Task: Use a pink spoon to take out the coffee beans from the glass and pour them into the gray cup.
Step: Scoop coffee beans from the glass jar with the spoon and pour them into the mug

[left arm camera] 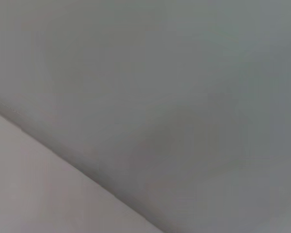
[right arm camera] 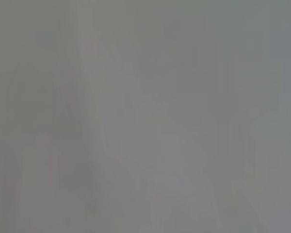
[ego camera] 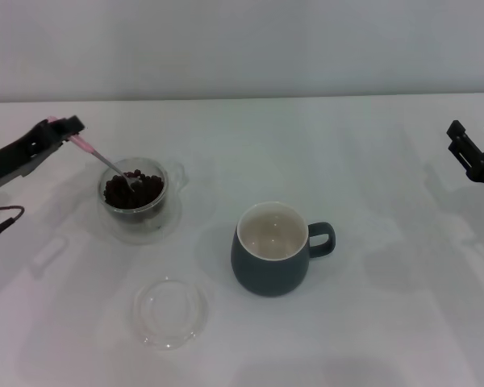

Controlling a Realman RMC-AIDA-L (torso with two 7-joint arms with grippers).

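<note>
In the head view the glass (ego camera: 137,200) stands at the left of the table, part full of dark coffee beans (ego camera: 135,190). My left gripper (ego camera: 64,129) is shut on the pink handle of the pink spoon (ego camera: 105,160), up and to the left of the glass. The spoon slants down and its silver bowl rests in the beans. The gray cup (ego camera: 273,250) stands in the middle, cream inside, handle to the right, with no beans showing inside. My right gripper (ego camera: 474,145) is parked at the far right edge, open and empty. The right wrist view shows only blank grey, the left one grey with a slanting edge and a paler surface below it.
A flat clear glass dish (ego camera: 170,312) lies on the white table (ego camera: 371,314) in front of the glass, to the left of the gray cup. A red and black cable (ego camera: 4,222) hangs by my left arm at the left edge.
</note>
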